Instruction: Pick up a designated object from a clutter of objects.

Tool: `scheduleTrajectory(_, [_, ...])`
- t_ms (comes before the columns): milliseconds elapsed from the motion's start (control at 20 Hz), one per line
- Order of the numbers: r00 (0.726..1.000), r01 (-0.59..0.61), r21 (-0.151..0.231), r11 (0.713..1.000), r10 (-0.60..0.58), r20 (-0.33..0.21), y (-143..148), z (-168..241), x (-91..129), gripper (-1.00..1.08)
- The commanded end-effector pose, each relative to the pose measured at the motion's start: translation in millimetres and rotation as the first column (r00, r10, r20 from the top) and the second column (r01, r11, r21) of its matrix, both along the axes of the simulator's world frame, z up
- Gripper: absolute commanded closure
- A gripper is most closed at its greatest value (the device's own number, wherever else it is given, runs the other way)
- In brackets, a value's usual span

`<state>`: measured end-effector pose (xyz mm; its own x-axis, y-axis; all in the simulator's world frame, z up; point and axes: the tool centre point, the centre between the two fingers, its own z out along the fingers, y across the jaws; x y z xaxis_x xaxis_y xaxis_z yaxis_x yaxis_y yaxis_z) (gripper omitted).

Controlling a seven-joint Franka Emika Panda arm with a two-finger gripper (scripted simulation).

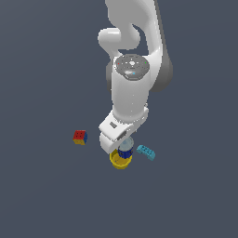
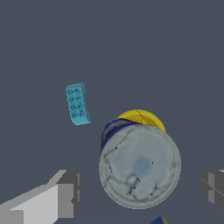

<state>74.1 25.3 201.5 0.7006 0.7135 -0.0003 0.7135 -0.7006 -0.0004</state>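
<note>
The dark-blue can (image 1: 125, 149) with its grey-silver lid (image 2: 140, 165) stands in the yellow cup (image 1: 120, 161), and part of the cup shows behind the can in the wrist view (image 2: 142, 118). My gripper (image 1: 122, 145) is directly over the can, open, with one grey finger (image 2: 65, 192) on each side of it. A gap shows between each finger and the can. The lid fills the space between the fingers (image 2: 213, 187). The cyan studded brick (image 1: 146, 151) lies apart from the can, also in the wrist view (image 2: 77, 104).
The red-yellow-blue puzzle cube (image 1: 80, 137) sits on the dark grey floor toward the exterior view's left, away from the other items. The arm's white body (image 1: 132, 88) towers over the can and cup.
</note>
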Motion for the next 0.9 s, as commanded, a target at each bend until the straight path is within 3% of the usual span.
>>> scheduleTrajectory(0, [1.0,0.0,0.0,1.0,0.0,0.0,0,-1,0,-0.92])
scheduleTrajectory(800, [1.0,-0.005,0.0,1.0,0.005,0.0,0,-50,0,-0.92])
scheduleTrajectory(850, [1.0,-0.005,0.0,1.0,0.005,0.0,0,-50,0,1.08])
